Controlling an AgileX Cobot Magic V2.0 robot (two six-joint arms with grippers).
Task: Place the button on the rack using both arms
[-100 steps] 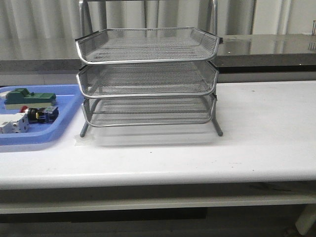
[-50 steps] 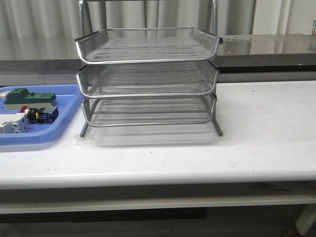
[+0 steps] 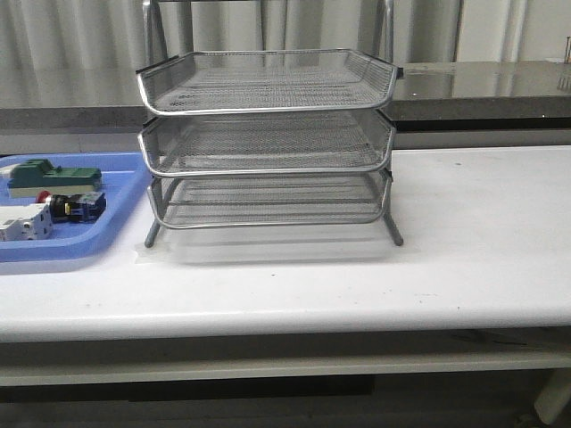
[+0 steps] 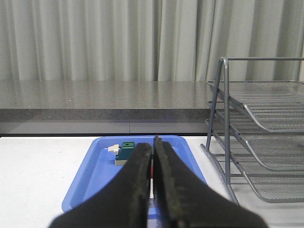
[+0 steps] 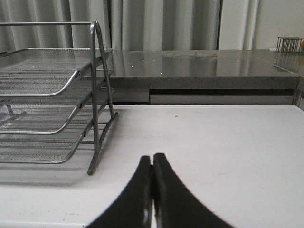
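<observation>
Nothing moved; left gripper [image 4: 153, 156] and right gripper [image 5: 152, 166] closed, empty; button [image 3: 73, 207] in blue tray [image 3: 125, 192]; rack [image 3: 268, 134] bare.

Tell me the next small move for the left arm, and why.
Probably open the left gripper and ease it forward and down toward the button. Its fingers are pressed together and hold nothing, while the button lies in the blue tray, between the green block and the white component. The rack is empty on every tier.
</observation>
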